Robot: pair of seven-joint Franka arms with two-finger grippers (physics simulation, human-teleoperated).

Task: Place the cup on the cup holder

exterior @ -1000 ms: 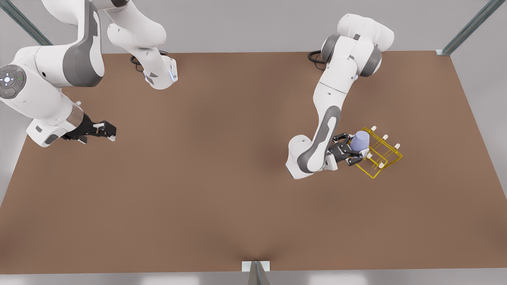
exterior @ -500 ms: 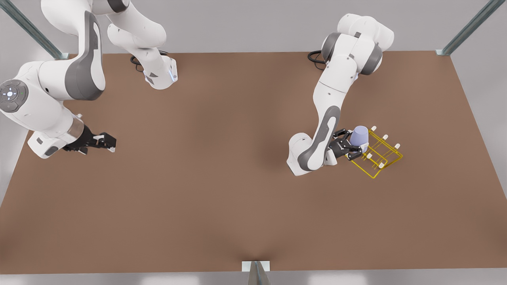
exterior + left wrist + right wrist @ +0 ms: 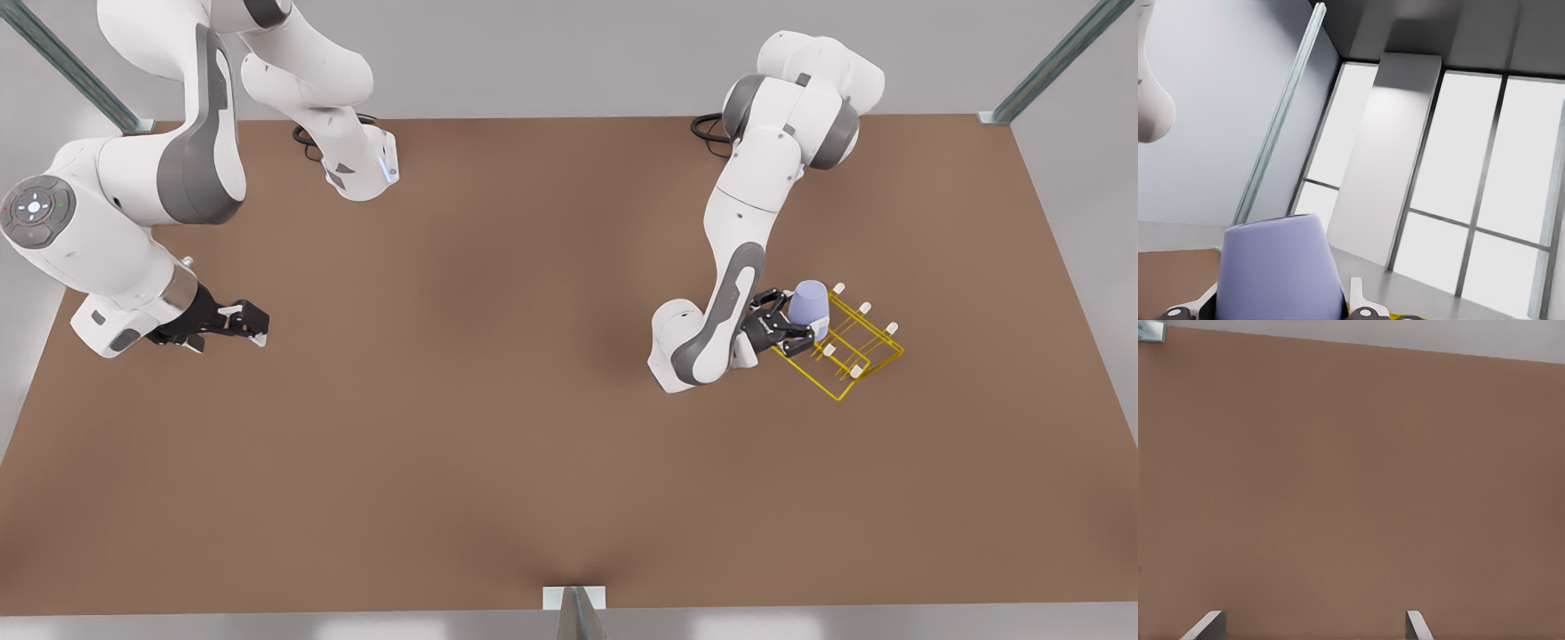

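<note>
The lavender-blue cup (image 3: pixel 809 307) stands mouth down over the left end of the yellow wire cup holder (image 3: pixel 858 352), at the front view's right. My left gripper (image 3: pixel 794 324) is shut on the cup from the side and reaches in low from the front view's left. In the left wrist view the cup (image 3: pixel 1278 267) sits between the fingers with its narrow closed end pointing up. One white-capped peg (image 3: pixel 1356 293) rises just beside it. My right gripper (image 3: pixel 250 322) hangs open with nothing in it over bare table at the front view's left, its fingertips (image 3: pixel 1206 623) spread wide.
The brown table (image 3: pixel 498 400) stretches wide between the two arms. Both arm bases (image 3: pixel 360 169) stand at the far edge. Metal frame posts (image 3: pixel 1053 62) rise at the far corners, and a small bracket (image 3: pixel 574 597) sits at the near edge.
The left gripper has tipped the cup more upright and drawn it slightly towards the table's far edge. The right arm has drifted a little lower and rightward in the front view.
</note>
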